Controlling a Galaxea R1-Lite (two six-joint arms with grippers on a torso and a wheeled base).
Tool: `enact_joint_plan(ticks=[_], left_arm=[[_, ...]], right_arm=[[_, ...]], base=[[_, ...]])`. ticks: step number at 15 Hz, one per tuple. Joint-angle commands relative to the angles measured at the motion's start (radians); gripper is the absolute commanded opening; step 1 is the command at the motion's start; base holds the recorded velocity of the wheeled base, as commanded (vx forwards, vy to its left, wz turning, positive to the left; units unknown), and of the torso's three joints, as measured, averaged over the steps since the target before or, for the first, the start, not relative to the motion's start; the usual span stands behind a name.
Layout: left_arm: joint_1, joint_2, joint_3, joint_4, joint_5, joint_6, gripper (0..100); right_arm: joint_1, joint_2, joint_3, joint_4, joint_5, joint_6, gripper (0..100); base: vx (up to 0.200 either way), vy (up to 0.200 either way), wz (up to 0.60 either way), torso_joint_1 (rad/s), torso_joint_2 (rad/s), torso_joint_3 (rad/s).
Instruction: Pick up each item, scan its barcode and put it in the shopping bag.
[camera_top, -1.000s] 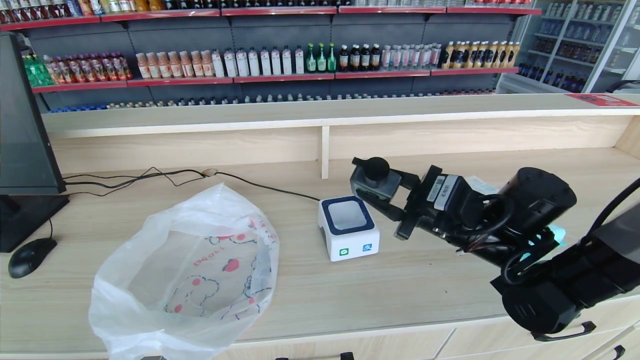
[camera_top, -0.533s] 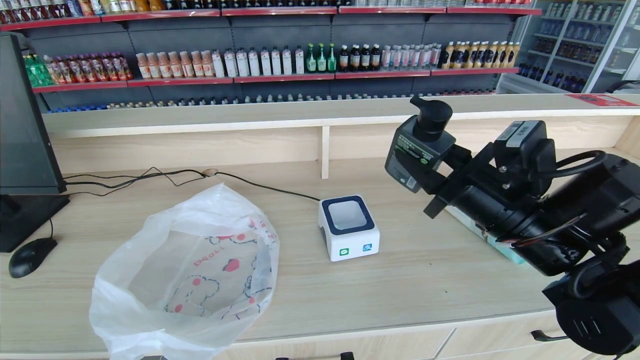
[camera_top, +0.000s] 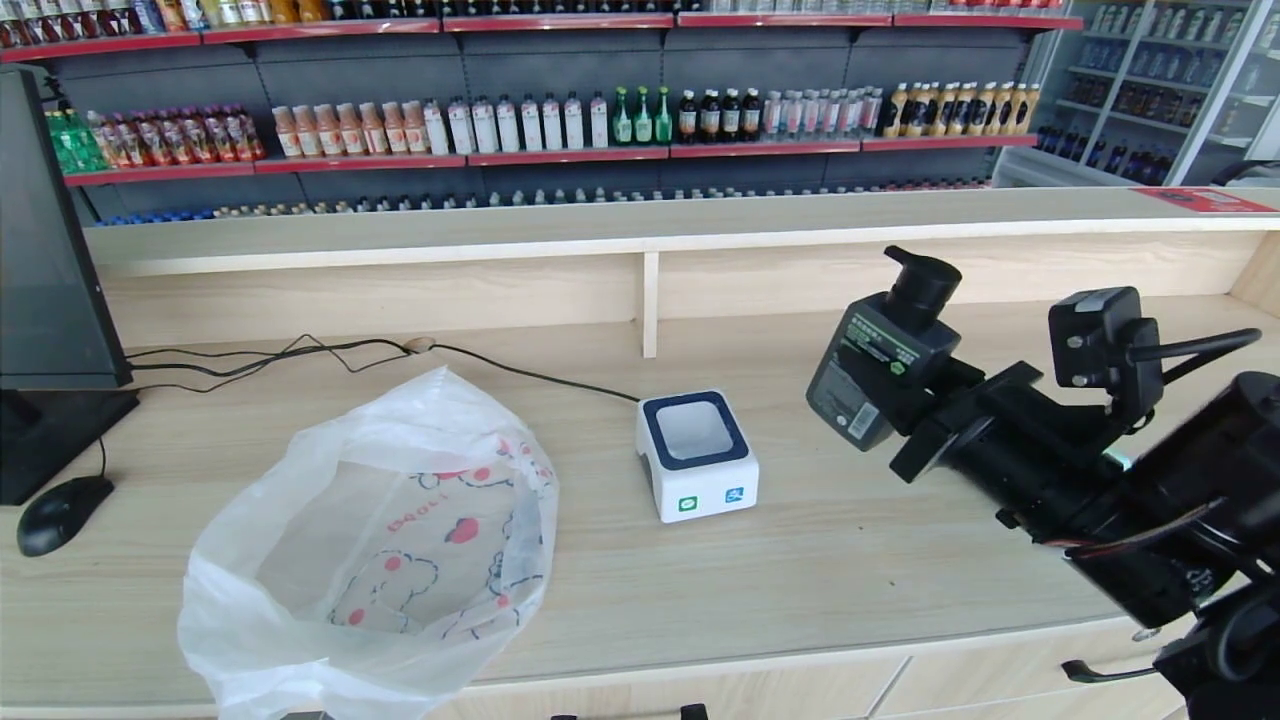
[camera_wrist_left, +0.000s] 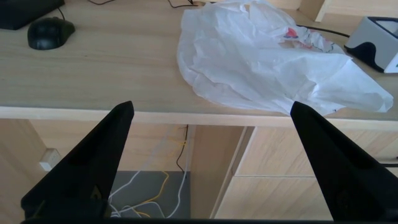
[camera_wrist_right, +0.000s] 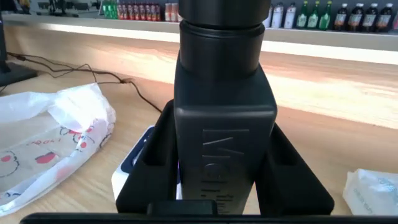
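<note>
A dark grey bottle (camera_top: 880, 355) with a black cap hangs in the air right of the scanner, its barcode label facing the head camera. My right gripper (camera_top: 925, 405) is shut on it; the right wrist view shows the bottle (camera_wrist_right: 224, 118) upright between the black fingers (camera_wrist_right: 152, 162). The white barcode scanner (camera_top: 695, 455) with a dark-rimmed window sits mid-counter, also seen as the scanner (camera_wrist_right: 134, 174) behind the bottle. A white plastic shopping bag (camera_top: 380, 545) lies open at the front left, the same bag (camera_wrist_left: 261, 56) in the left wrist view. My left gripper (camera_wrist_left: 211, 162) stands open near the counter's front edge, higher than its top.
A black mouse (camera_top: 60, 512) and a monitor base (camera_top: 50, 300) stand at the far left, with cables (camera_top: 300, 355) running along the back. A pale blue tissue pack (camera_wrist_right: 373, 190) lies on the counter at the right. A raised wooden ledge (camera_top: 640, 240) borders the back.
My right gripper lifted the bottle from beside the scanner up and to the right, turned it upright, then lowered it slightly with the barcode label now facing outward.
</note>
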Motion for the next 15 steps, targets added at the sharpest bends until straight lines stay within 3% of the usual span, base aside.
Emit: enact_joint_plan(ticks=[1,5,9,15], left_arm=[[0.000,0.000,0.000,-0.002,0.000,0.000,100],[0.000,0.000,0.000,0.000,0.000,0.000,100],[0.000,0.000,0.000,-0.002,-0.001,0.003,100],[0.000,0.000,0.000,-0.002,-0.001,0.001,100]], right_arm=[[0.000,-0.008,0.011,-0.002,-0.004,-0.001,0],[-0.016,-0.008,0.009,-0.002,-0.006,-0.001,0],[-0.019,-0.027,0.020,-0.002,-0.006,-0.001,0],[-0.023,-0.043,0.031,-0.002,-0.006,-0.003,0]], base=[[-0.200,0.000,0.00,0.002,0.00,0.002],[-0.200,0.000,0.00,0.004,0.01,0.005],[0.000,0.000,0.00,0.000,0.00,0.000],[0.000,0.200,0.00,0.009,0.00,-0.001]])
